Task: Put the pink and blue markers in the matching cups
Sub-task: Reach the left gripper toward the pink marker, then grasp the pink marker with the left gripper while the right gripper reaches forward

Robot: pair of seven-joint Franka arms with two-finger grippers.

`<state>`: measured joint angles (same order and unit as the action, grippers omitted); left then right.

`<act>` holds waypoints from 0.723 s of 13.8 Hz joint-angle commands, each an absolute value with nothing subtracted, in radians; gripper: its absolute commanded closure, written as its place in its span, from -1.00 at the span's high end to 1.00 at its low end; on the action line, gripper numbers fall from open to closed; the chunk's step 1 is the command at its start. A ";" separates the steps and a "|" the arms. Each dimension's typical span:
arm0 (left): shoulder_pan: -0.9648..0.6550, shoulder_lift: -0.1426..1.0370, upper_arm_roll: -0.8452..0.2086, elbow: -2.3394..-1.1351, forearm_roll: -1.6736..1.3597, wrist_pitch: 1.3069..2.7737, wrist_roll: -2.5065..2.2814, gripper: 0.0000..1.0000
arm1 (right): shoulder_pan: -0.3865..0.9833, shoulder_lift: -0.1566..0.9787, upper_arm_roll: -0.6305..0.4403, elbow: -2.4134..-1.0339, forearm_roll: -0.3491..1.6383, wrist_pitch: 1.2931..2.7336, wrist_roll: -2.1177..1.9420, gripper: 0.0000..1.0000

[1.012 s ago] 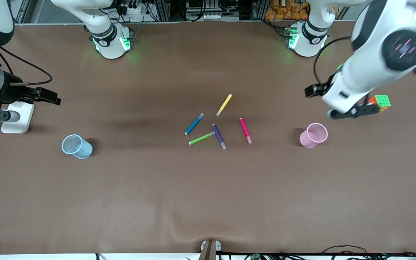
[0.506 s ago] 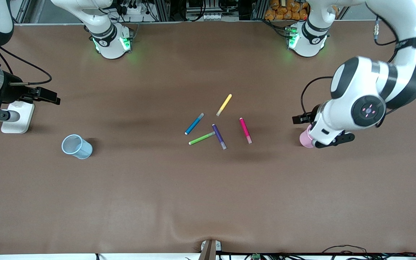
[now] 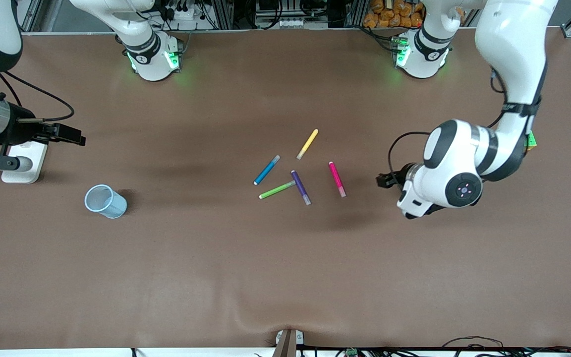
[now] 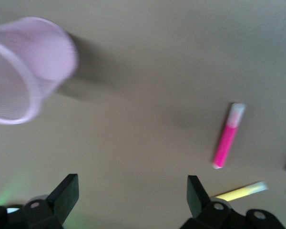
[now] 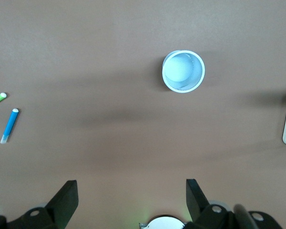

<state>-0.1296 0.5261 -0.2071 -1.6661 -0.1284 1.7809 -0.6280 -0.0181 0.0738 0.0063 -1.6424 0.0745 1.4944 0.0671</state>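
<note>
Front view: left gripper (image 4: 131,191), spread and empty, is nearer the pink marker (image 3: 336,179).
From it, find that marker at nine o'clock, long axis eleven-to-five; right gripper (image 5: 131,191) waits spread.

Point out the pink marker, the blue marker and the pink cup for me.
slim magenta-pink marker (image 3: 336,179), front view, mid-barrel.
slim bright blue marker (image 3: 266,170), front view, mid-barrel.
pale pink tapered cup (image 4: 46,52), left wrist view, outer wall; the left arm hides it in the front view.

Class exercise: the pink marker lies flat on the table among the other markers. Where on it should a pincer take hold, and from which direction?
Grip the pink marker at mid-barrel, coming straight down from above with the fingers across its narrow width. It lies flat and apart from the purple marker, so both long sides look free. The left pincer is open over the table near it.
</note>
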 commanded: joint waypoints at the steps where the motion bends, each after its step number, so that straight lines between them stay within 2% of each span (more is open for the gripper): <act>1: -0.137 0.603 -0.206 -1.651 -0.205 1.853 -0.663 1.00 | -0.034 0.090 0.021 -1.634 0.066 1.477 0.054 1.00; 2: -0.140 0.627 -0.207 -1.649 -0.236 1.886 -0.681 1.00 | -0.032 0.104 0.021 -1.629 0.064 1.477 0.054 1.00; 4: -0.188 0.682 -0.206 -1.609 -0.273 1.922 -0.773 0.81 | -0.038 0.110 0.021 -1.626 0.064 1.477 0.054 1.00; 7: -0.233 0.750 -0.196 -1.554 -0.265 1.925 -0.897 0.80 | -0.044 0.176 0.021 -1.615 0.064 1.476 0.052 1.00; 10: -0.252 0.778 -0.198 -1.554 -0.273 1.970 -0.897 0.66 | -0.063 0.215 0.021 -1.618 0.061 1.473 0.052 1.00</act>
<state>-0.2423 0.7501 -0.2065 -1.5812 -0.2563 1.9559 -0.8869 -0.0251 0.1887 0.0050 -1.6414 0.0722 1.4881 0.0669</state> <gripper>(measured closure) 0.128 0.000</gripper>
